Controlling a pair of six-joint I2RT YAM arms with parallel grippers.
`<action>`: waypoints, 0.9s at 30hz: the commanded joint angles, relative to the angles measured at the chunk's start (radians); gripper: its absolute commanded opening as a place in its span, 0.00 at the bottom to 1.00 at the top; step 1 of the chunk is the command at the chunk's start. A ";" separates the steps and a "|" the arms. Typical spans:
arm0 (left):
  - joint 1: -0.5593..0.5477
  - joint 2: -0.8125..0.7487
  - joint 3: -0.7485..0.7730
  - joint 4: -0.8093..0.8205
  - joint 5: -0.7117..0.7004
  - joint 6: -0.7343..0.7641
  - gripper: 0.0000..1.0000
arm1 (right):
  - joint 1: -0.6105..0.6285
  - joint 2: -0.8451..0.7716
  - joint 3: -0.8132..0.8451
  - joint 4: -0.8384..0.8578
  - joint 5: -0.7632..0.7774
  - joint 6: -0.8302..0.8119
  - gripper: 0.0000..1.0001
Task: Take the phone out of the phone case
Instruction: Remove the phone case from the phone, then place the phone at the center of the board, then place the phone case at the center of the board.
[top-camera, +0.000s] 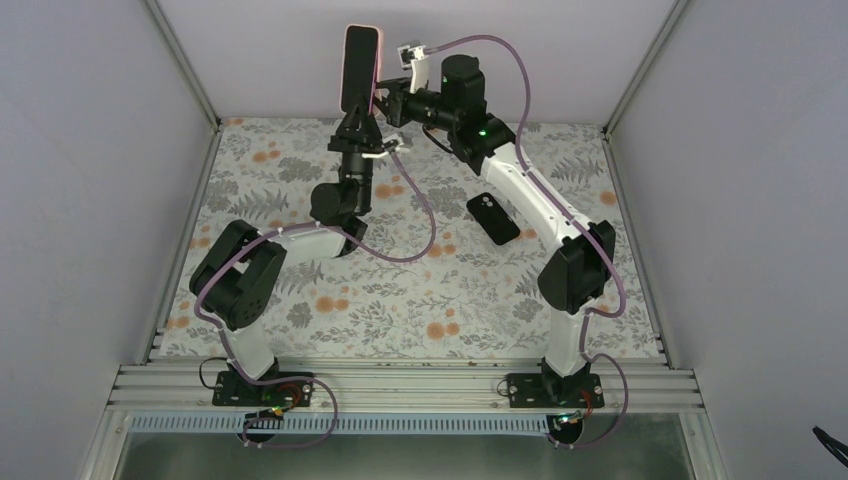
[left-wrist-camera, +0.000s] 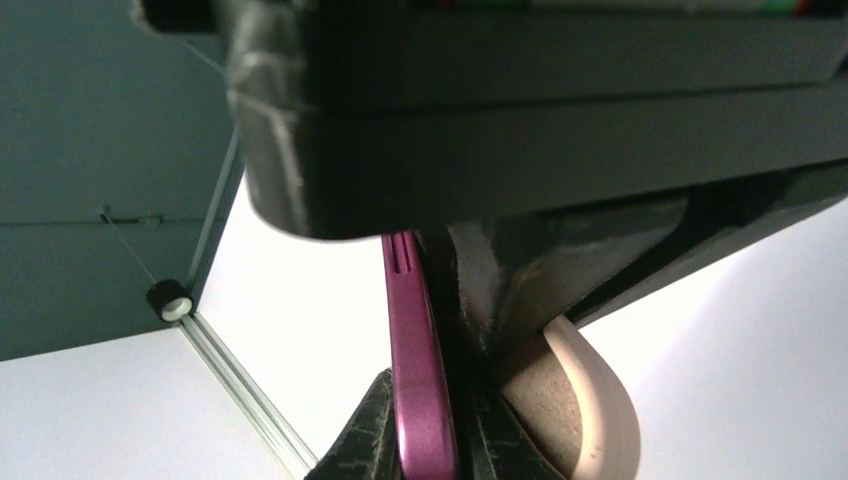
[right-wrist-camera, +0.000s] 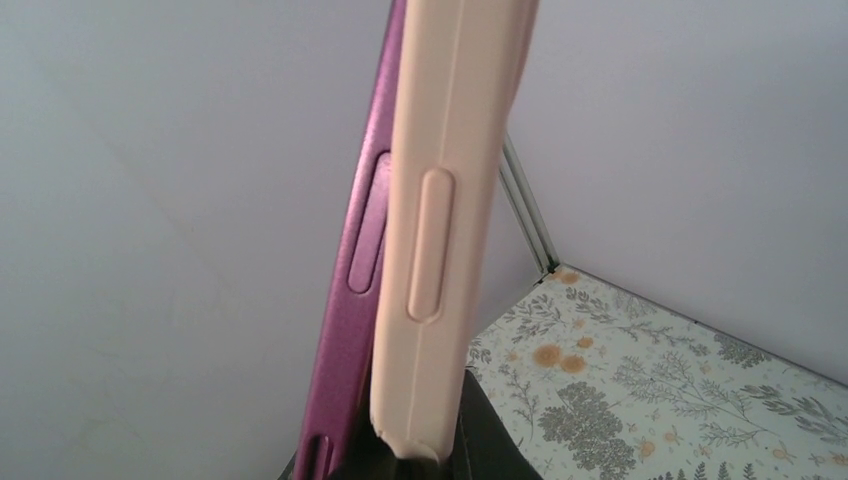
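Held upright at 12 o'clock over the table (top-camera: 300, 290), the magenta phone (right-wrist-camera: 355, 300), partly seated in a pale pink case (right-wrist-camera: 440, 200) peeled along one edge, is clamped by the left gripper (top-camera: 358, 118); the right gripper (top-camera: 398, 95) is nearly closed.

floral table cover (top-camera: 300, 300) | small black flat device (top-camera: 492, 218) lying right of centre | pale walls (top-camera: 90, 150) around

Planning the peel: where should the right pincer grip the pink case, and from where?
Likely its free long edge: the case stands upright beside the phone, lip parted from it. Come from the case's side, as the left pincer clamps the phone's lower end.
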 joint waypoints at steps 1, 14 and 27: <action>0.064 -0.024 0.051 0.285 -0.064 0.061 0.02 | 0.054 0.022 -0.017 -0.241 -0.248 -0.091 0.03; 0.030 -0.307 -0.074 0.076 -0.130 0.014 0.02 | -0.107 0.123 0.074 -0.424 0.461 -0.284 0.03; 0.065 -0.761 -0.440 -0.480 -0.179 0.076 0.02 | -0.269 -0.033 -0.173 -0.616 0.083 -0.567 0.03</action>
